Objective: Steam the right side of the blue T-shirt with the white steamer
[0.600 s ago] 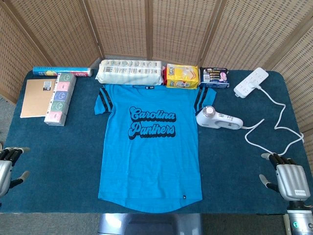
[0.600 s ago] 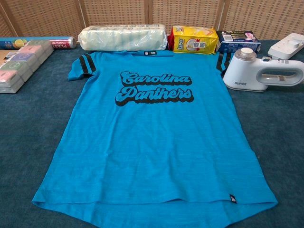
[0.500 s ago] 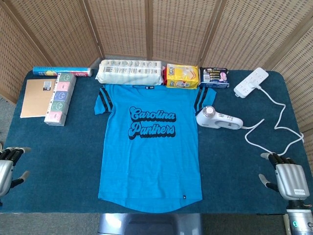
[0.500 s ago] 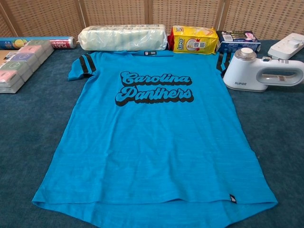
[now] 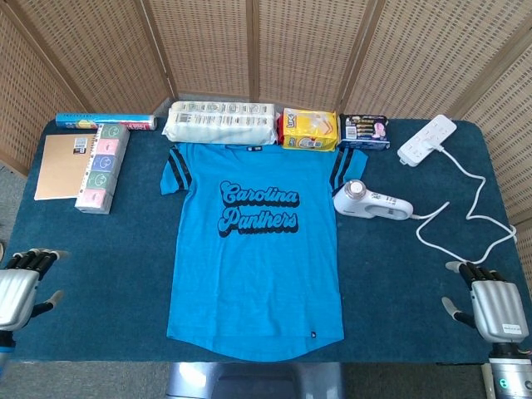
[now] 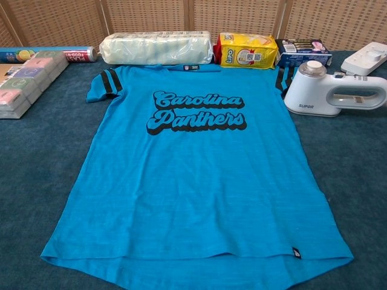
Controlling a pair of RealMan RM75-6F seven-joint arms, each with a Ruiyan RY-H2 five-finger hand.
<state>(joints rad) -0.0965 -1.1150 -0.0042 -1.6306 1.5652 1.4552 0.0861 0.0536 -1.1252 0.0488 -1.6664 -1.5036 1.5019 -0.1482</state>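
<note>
Both hands sit at the near counter edge, holding nothing: right hand point(image 5: 492, 306) and left hand point(image 5: 18, 287) with fingers apart. Further back, the blue T-shirt point(image 5: 256, 249) lies flat mid-counter, soft and easy to bunch. The white steamer point(image 5: 371, 200) rests just beside its right sleeve, cord trailing. Looks rigid, smooth plastic, probably a bit weighty; I'd grab the loop handle point(image 6: 357, 96).

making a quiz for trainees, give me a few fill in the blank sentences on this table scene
1. The white steamer lies beside the ____ sleeve of the blue T-shirt.
2. The steamer's cord runs to the white ____ at the table's far right corner.
3. The right hand holds ____.
4. The pack right of the long white roll is ____ in colour.

Missing words: right; power strip; nothing; yellow
</note>
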